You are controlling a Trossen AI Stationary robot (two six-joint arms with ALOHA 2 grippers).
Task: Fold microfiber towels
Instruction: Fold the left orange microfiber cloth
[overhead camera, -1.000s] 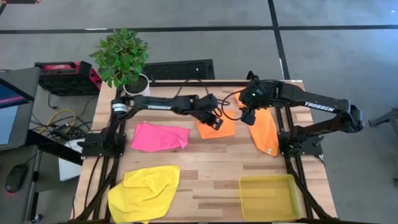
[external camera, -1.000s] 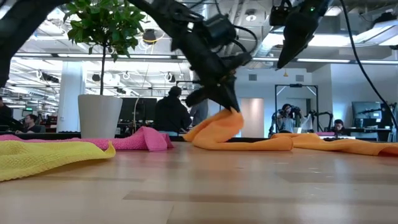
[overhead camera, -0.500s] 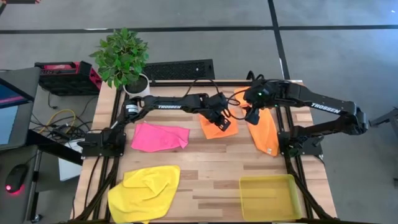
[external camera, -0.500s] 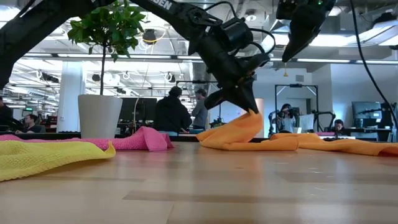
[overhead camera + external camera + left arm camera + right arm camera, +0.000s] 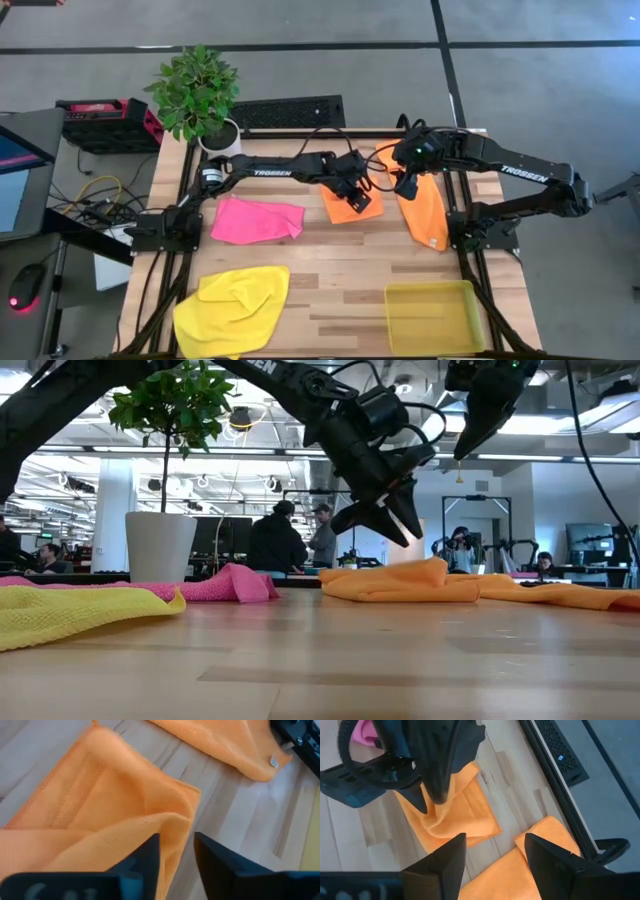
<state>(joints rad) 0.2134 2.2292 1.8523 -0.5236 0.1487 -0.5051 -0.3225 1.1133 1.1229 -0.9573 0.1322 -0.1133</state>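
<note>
- Far left of the table (image 5: 340, 255), near edge: your yellow towel (image 5: 232, 308) lies rumpled and unfolded. It looks light and limp, so expect it to sag from any single pinch; take it by a corner or hem, not the bunched middle.
- Farther back, the pink towel (image 5: 258, 220) sits loosely doubled, its near edge puffed up in the low view. Judge it just as soft; it will likely drag rather than slide on the wood.
- Centre, far side: the left gripper (image 5: 385, 520) hangs just above the small orange towel (image 5: 350, 205), fingers apart and nothing between them. The cloth is down on the table with one flap turned over itself.
- From the left wrist camera, that folded edge stands in a soft ridge right before the fingers (image 5: 142, 857). You would probably get the cleanest hold at the free corner, where there is a single layer.
- Right of centre: the right gripper (image 5: 407, 186) hovers high over the gap between the two orange cloths, jaws spread wide, empty.
- Right side: the large orange towel (image 5: 427, 215) stretches flat from the far edge toward you, beside the right arm's base. Long and floppy by the look of it; two corners held at once would likely keep it from twisting.
- Near right corner: the yellow tray (image 5: 435, 317) stands apart from every cloth, with nothing in it.
</note>
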